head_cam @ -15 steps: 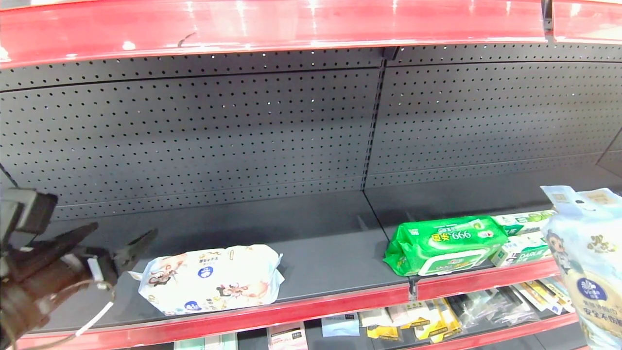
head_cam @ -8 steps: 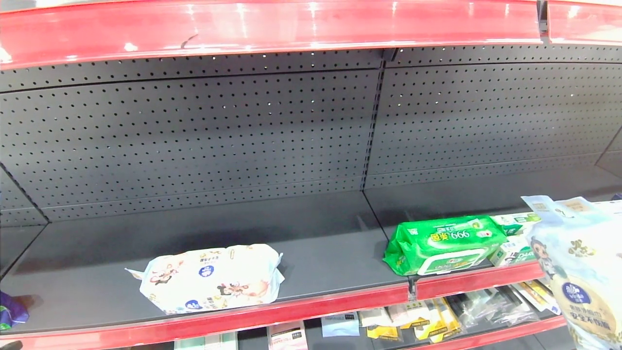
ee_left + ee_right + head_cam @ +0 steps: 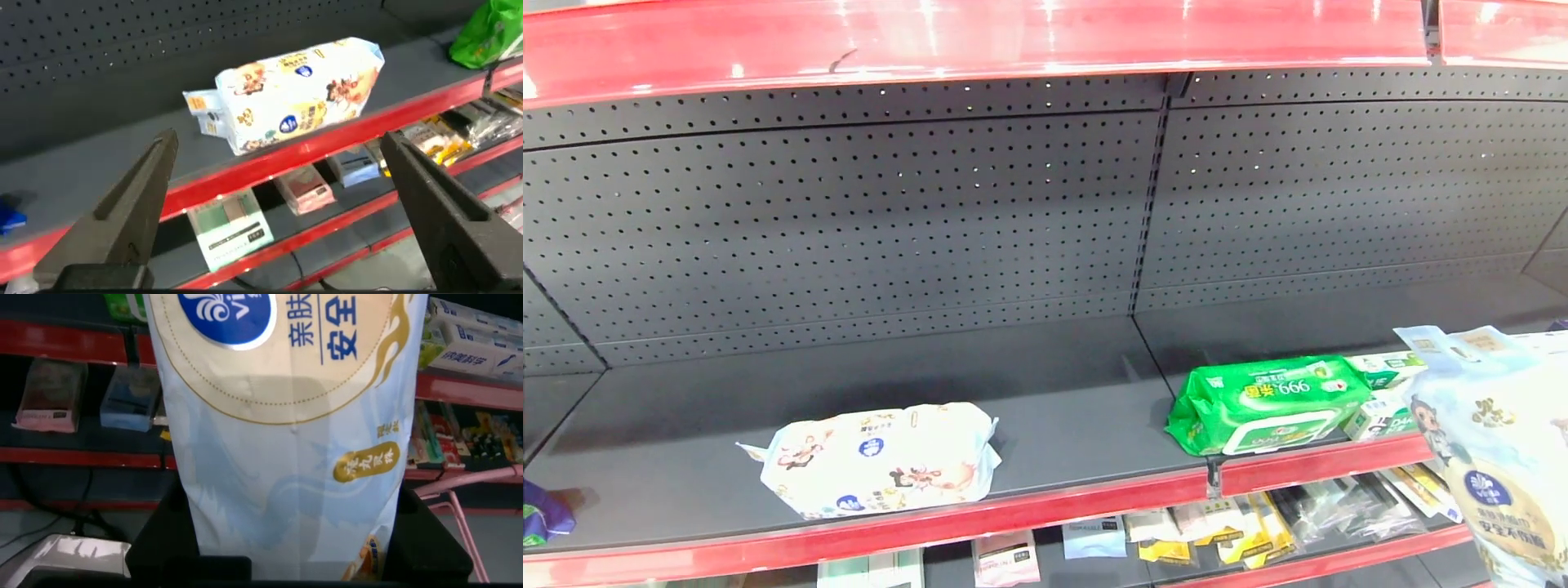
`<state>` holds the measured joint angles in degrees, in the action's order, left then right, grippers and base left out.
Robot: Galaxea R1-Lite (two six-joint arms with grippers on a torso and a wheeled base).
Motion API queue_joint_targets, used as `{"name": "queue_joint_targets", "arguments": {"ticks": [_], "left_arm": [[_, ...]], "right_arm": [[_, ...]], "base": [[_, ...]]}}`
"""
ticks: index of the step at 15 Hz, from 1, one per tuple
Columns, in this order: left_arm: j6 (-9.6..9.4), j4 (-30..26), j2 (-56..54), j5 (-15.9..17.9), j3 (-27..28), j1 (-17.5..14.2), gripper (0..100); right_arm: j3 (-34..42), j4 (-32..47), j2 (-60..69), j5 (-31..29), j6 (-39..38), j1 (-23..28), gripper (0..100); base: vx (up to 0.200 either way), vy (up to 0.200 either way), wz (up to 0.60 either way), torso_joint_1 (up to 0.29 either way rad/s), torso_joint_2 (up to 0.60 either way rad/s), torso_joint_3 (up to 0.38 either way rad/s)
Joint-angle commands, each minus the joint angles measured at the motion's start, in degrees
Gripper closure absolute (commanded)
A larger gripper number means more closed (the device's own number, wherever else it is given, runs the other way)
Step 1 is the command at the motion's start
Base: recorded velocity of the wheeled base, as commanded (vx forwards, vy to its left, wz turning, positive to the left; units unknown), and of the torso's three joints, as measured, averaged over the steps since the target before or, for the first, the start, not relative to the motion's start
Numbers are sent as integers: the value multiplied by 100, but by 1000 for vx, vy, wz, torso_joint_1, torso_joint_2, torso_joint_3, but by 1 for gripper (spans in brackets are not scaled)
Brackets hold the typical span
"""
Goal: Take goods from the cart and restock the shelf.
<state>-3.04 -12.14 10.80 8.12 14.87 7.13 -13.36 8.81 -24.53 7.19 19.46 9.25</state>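
Now the left gripper (image 3: 279, 143) hangs with fingers spread wide, out before the shelf's (image 3: 1062, 384) red front edge (image 3: 1013, 516), facing the white cartoon-printed pack (image 3: 878, 461) lying close to that edge. The right gripper (image 3: 294, 535) pinches the base of the pale blue pouch (image 3: 1494, 441), upright off the shelf's right end, near the green wipes pack (image 3: 1270, 404); bare shelf floor lies between and behind the two packs

Pouch (image 3: 1494, 441) gripped in my right claw (image 3: 294, 547) is cut off by the head view's right and bottom edges. At the wrist its upper part runs out of view, and it covers my inner finger faces. Blue bag (image 3: 541, 513) at the shelf's (image 3: 1013, 510) left end is half cut by the edge. Boxes (image 3: 1388, 408) sit partly behind the green pack (image 3: 1262, 404). Packets (image 3: 1217, 531) on the tier below are too small to tell.
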Motion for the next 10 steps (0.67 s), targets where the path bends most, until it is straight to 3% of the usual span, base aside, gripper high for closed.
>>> {"name": "queue_joint_targets", "arguments": {"ticks": [1,4,5,6,7,10], "left_arm": [[-4,10,1,23,16,16,0],[-4,116,-52,14,-11,25,0],[-39,186,-43,-30,-37,16,0],[-241,186,-52,-56,-46,8,0],[-312,186,-52,-65,-72,8,0],[-356,195,-61,-65,-107,16,0]], "right_arm": [[-140,-2,-131,28,216,-2,100],[-404,-11,-544,28,357,-11,100],[-474,-20,-676,45,471,-20,100],[-527,-20,-799,133,577,-134,100],[-554,-20,-852,151,612,-222,100],[-703,-38,-1080,151,630,-424,100]], "base": [[0,0,0,0,0,0],[0,0,0,0,0,0],[0,0,600,32,12,-12],[0,0,600,17,7,7],[0,0,600,-2,2,7],[0,0,600,4,1,6]]}}
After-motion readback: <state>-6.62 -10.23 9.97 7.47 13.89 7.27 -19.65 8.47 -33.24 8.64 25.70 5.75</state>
